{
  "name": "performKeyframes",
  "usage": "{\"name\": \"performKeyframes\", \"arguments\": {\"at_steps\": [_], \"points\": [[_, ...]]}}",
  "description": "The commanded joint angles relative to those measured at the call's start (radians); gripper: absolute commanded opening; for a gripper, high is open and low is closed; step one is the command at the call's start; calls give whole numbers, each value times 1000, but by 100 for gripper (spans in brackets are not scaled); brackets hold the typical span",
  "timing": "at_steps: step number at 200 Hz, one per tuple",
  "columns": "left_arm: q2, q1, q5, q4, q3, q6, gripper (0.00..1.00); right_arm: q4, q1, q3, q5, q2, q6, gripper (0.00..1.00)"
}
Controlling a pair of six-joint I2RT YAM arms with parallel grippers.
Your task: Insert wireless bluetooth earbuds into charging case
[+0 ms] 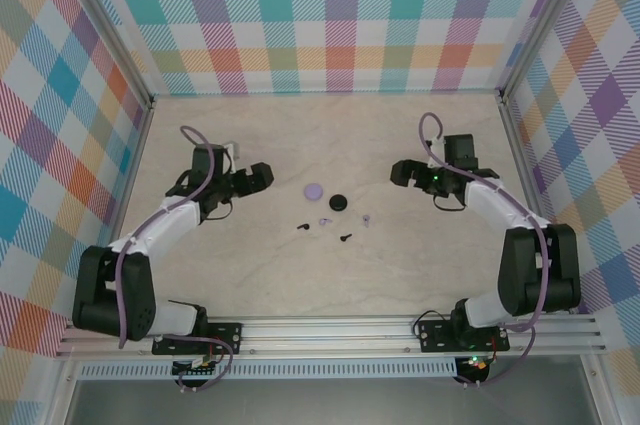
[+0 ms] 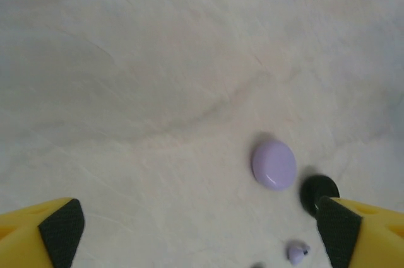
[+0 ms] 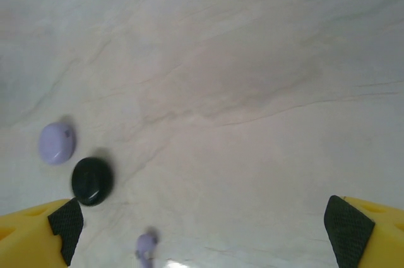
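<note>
Approach step: left fingers (image 2: pixel 60 224) and right fingers (image 3: pixel 63 224) both spread, empty. Next, a precise pinch on the lilac case mid-frame.

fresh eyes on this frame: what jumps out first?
The loud plaid walls come first. Next is the small cluster in the middle of the table: a lilac case next to a black case, with four tiny earbuds scattered loose on their near side. The left gripper and right gripper flank the cluster, both open and holding nothing.
</note>
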Motion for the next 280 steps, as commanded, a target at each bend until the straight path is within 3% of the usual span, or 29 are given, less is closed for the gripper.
{"name": "performKeyframes", "arguments": {"at_steps": [1,23,40,84,136,188,280], "points": [[76,-30,97,-40,54,-42,85,-68,92,99,-85,70,-23,100],[159,-44,131,-42,84,-73,71,-123,198,198,-61,160,-37,100],[204,-57,169,-21,91,-105,59,-158,256,289,-58,244,-47,92],[281,-134,208,27,119,-142,55,-289,317,558,-110,474,-55,58],[371,-204,256,61,177,-169,48,-390,336,793,-150,672,-42,39],[439,-247,287,111,235,-213,39,-475,336,948,-183,792,-44,32],[517,-265,208,104,260,-262,42,-576,339,1090,-267,909,-63,33]]}}
